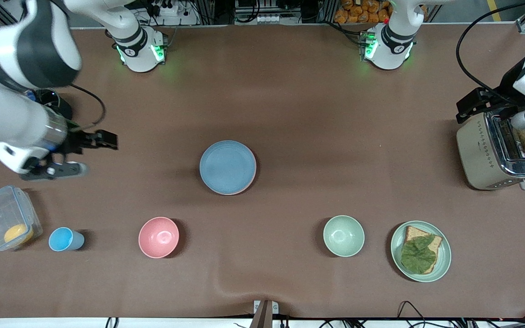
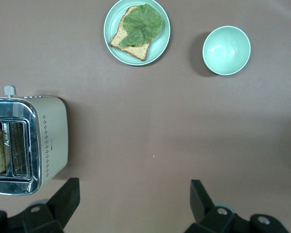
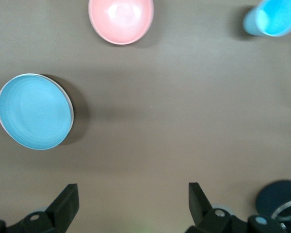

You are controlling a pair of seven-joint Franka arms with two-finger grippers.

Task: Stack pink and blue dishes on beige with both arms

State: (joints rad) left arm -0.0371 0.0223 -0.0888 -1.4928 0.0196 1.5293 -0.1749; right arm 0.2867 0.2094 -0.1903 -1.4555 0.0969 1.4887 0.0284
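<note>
The light blue plate [image 1: 227,166] lies in the middle of the table on top of a stack, and it also shows in the right wrist view [image 3: 34,110]. A thin edge of the pink plate [image 1: 250,181] peeks out from under it. The beige plate is hidden beneath them. My right gripper [image 1: 110,140] hangs open and empty over bare table toward the right arm's end, its fingers [image 3: 65,204] wide apart. My left gripper [image 1: 463,109] is open and empty beside the toaster [image 1: 486,152], with its fingers [image 2: 68,196] spread over bare table.
Along the side nearer the camera stand a clear box [image 1: 5,217] with an orange item, a small blue cup [image 1: 64,239], a pink bowl [image 1: 158,237], a green bowl [image 1: 343,235] and a green plate [image 1: 445,259] with toast and leaf. The toaster holds a slice of toast.
</note>
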